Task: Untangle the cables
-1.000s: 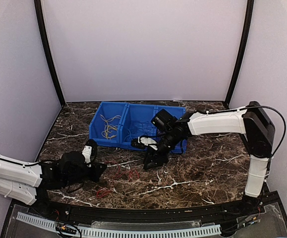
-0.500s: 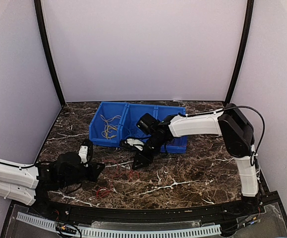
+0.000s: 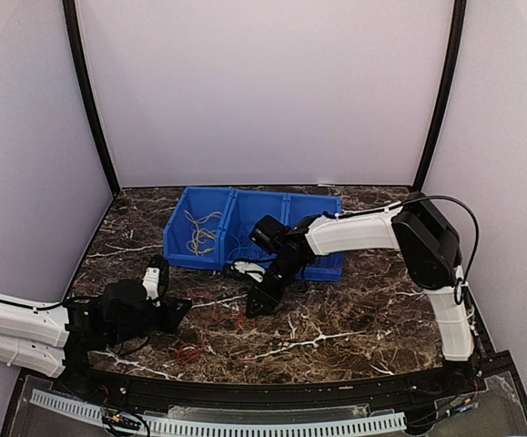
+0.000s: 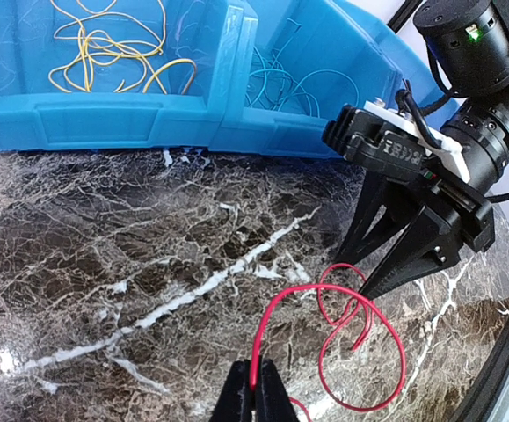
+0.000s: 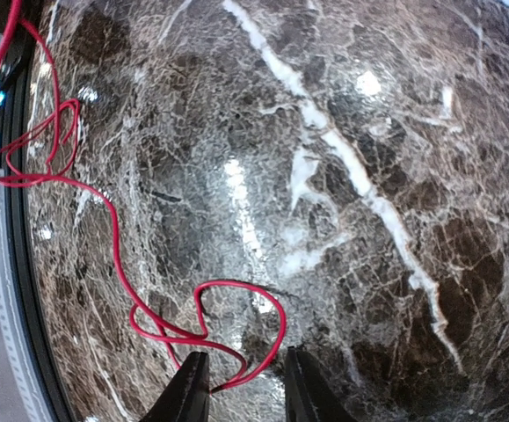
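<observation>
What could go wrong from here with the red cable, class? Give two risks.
The right gripper is open, straddling a crossing loop of the red cable; closing may pinch two strands together or miss the thin wire. The left gripper pinches a red strand leading toward those loops, so pulling apart could tighten them into a knot.

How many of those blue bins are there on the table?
3, side by side: the left bin holds yellow wires, the middle bin bluish wires, and the right bin sits partly behind the right arm, so its contents are hidden.
</observation>
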You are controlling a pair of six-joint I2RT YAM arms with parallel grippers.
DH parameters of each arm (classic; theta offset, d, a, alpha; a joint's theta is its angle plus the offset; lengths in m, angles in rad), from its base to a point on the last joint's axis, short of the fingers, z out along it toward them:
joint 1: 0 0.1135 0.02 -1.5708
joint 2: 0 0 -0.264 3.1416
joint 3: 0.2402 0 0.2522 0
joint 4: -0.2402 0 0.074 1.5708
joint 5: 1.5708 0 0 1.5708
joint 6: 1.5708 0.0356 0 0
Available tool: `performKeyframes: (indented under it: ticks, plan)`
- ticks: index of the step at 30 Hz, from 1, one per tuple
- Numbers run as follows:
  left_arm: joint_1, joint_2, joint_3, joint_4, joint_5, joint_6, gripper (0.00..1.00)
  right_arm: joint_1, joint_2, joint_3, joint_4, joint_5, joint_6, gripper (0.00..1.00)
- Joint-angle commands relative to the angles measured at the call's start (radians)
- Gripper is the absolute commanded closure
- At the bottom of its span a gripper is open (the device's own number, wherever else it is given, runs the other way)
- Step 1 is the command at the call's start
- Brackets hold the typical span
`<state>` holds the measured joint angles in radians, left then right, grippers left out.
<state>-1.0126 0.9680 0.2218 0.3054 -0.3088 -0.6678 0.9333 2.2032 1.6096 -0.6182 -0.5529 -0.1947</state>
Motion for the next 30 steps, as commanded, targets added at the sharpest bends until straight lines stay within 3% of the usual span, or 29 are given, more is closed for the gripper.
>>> performKeyframes:
  ticks: [1,4,5,12,19,27,30]
  plan:
    - [0.003,-0.014,-0.012,0.004,-0.009,-0.005,1.0,0.011,0.01,0.01,-0.008,-0.021,0.024,0.76]
    - [0.003,-0.014,-0.008,0.001,-0.006,-0.001,1.0,0.009,-0.003,0.018,-0.004,-0.005,0.026,0.98]
    - [0.003,-0.015,-0.005,-0.006,-0.006,0.0,1.0,0.004,-0.015,0.021,-0.004,0.004,0.024,1.0]
    - [0.003,-0.071,0.004,-0.086,-0.028,-0.003,1.0,-0.117,-0.222,-0.025,-0.031,0.003,-0.054,1.0]
    - [0.003,-0.13,-0.022,-0.071,-0.068,0.002,1.0,-0.312,-0.452,-0.191,0.094,-0.075,-0.026,1.0]
    - [0.003,0.055,0.212,-0.098,-0.045,0.16,1.0,-0.465,-0.501,-0.126,0.06,0.03,-0.108,1.0]
    - [0.003,0.121,0.318,-0.017,-0.017,0.196,1.0,-0.522,-0.474,-0.101,0.051,0.024,-0.105,1.0]
